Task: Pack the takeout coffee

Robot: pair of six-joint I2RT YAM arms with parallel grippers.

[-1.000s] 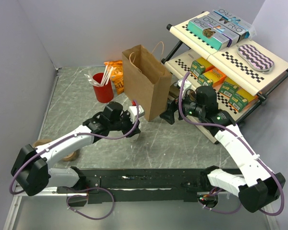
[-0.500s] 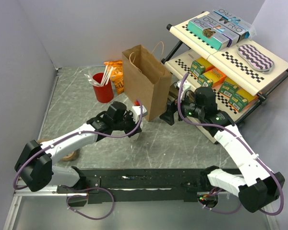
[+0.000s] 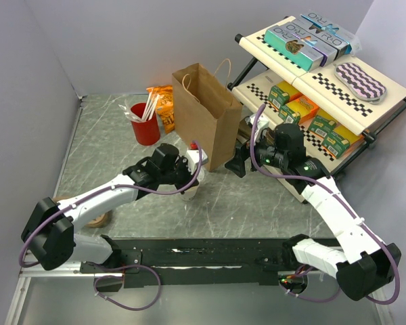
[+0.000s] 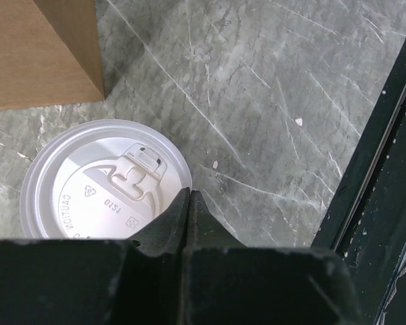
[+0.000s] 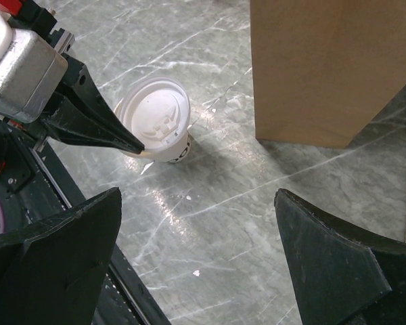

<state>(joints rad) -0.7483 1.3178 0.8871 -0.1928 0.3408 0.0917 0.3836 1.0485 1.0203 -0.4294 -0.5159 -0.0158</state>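
The takeout coffee (image 5: 155, 125) stands on the counter (image 5: 257, 196), at 7 o'clock from the brown bag (image 5: 331, 61). The left end effector (image 4: 189, 196) is closed, its tips touching the lid's rim. One push could tip it and spill. The right end effector (image 5: 197, 196) is wide open.

The coffee cup (image 4: 105, 183) has a smooth, faintly shiny white plastic lid. The bag (image 5: 331, 68) is matt brown paper. The surface (image 4: 257, 101) looks like glossy grey veined stone.
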